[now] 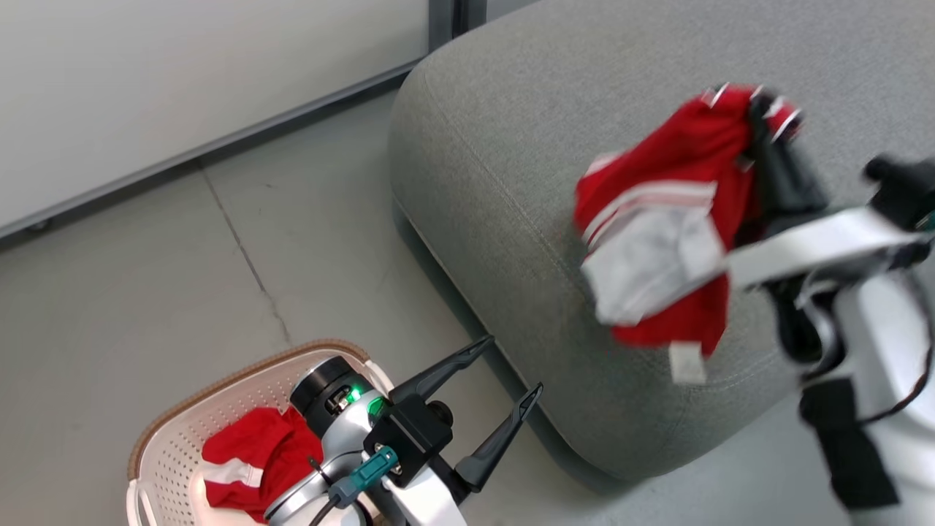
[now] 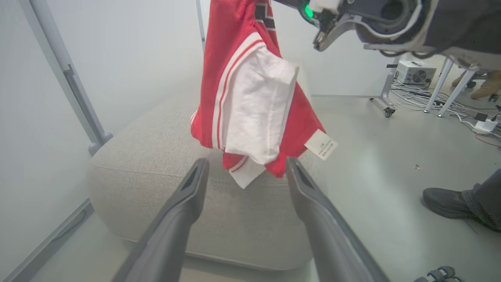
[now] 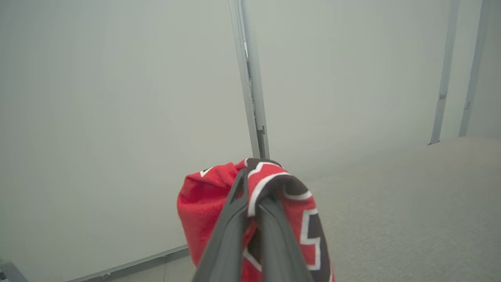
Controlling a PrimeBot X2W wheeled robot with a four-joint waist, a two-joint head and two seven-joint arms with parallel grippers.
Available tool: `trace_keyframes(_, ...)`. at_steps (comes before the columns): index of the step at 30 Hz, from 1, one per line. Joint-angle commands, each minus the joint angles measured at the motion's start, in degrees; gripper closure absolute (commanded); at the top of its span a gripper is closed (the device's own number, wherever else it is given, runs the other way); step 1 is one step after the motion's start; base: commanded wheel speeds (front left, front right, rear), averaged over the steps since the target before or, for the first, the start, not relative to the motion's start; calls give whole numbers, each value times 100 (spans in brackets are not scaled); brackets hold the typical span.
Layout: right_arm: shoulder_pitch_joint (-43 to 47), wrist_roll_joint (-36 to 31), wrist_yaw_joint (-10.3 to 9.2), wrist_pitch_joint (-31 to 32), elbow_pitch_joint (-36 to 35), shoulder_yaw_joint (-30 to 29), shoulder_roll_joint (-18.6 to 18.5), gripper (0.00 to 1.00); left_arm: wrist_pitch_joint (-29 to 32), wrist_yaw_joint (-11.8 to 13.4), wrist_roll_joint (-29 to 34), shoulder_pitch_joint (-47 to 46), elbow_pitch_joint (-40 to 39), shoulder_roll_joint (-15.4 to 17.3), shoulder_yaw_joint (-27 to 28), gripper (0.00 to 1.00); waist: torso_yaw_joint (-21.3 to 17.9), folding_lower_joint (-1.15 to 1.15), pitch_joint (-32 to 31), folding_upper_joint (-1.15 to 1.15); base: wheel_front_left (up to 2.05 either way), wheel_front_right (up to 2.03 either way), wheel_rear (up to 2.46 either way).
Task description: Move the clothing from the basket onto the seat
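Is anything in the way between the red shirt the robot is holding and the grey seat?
No, nothing visible. The red garment hangs from the shut fingers of the right gripper, over the seat, with open air beneath.

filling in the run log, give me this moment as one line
right gripper shut on red garment, held over seat | left gripper open, empty | second garment in basket

The pale grey tiled floor [image 1: 146,292] carries the big grey fabric seat [image 1: 511,183]. The cream perforated basket [image 1: 175,442] stands on it nearby.
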Motion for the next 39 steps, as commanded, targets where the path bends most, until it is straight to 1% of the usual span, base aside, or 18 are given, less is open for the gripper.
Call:
trace_keyframes(1, -192, 54, 13, -56, 22, -86, -65, 100, 23, -23, 30, -84, -38, 45, 5, 0, 38, 0, 121, 0, 0, 0, 0)
trace_keyframes(6, -1083, 56, 13, -169, 304, -531, -350, 100, 158, -146, 143, -385, -240, 131, -36, 0, 277, 0, 534, 0, 0, 0, 0)
trace_keyframes(10, -1689, 93, 13, -248, 600, -853, -593, 100, 244, -189, 242, -649, -414, 199, -11, 0, 479, 0, 864, 0, 0, 0, 0)
trace_keyframes(12, -1923, 111, 13, -272, 779, -976, -733, 100, 286, -225, 301, -788, -516, 225, -14, 0, 588, 0, 1057, 0, 0, 0, 0)
trace_keyframes(13, -2129, 146, 13, -316, 931, -1069, -856, 100, 340, -243, 336, -901, -607, 270, -1, 0, 685, 0, 1267, 0, 0, 0, 0)
trace_keyframes(17, -2385, 280, 13, -348, 1247, -1164, -1066, 100, 459, -285, 435, -1139, -821, 374, 23, 0, 861, 0, 1756, 0, 0, 0, 0)
trace_keyframes(22, -2582, 398, 13, -367, 1599, -1456, -1300, 100, 574, -377, 547, -1461, -1055, 501, 46, 0, 1124, 0, 2354, 0, 0, 0, 0)
trace_keyframes(28, -2563, 339, 13, -360, 1955, -1874, -1249, 100, 621, -403, 688, -1827, -1280, 689, 192, 0, 1281, 0, 2924, 0, 0, 0, 0)
trace_keyframes(33, -2377, 144, 13, -359, 2201, -2118, -1079, 100, 600, -388, 725, -1941, -1345, 757, 237, 0, 1309, 0, 3117, 0, 0, 0, 0)
trace_keyframes(35, -2346, 98, 12, -360, 2265, -2212, -1071, 100, 589, -382, 733, -1954, -1336, 770, 233, 0, 1315, 0, 3141, 0, 0, 0, 0)
trace_keyframes(36, -2342, 77, 12, -361, 2297, -2269, -1051, 71, 587, -379, 732, -1960, -1331, 765, 227, 0, 1317, 0, 3148, 0, 0, 0, 0)
trace_keyframes(37, -2342, 77, 12, -361, 2297, -2269, -1051, 71, 587, -379, 732, -1960, -1331, 765, 227, 0, 1317, 0, 3148, 0, 0, 0, 0)
trace_keyframes(38, -2321, 63, 12, -360, 2321, -2292, -1010, 10, 574, -378, 728, -1956, -1323, 759, 221, 0, 1319, 0, 3146, 0, 0, 0, 0)
trace_keyframes(39, -2293, 24, 12, -360, 2335, -2325, -1002, 0, 564, -372, 724, -1957, -1309, 748, 210, 0, 1321, 0, 3138, 0, 0, 0, 0)
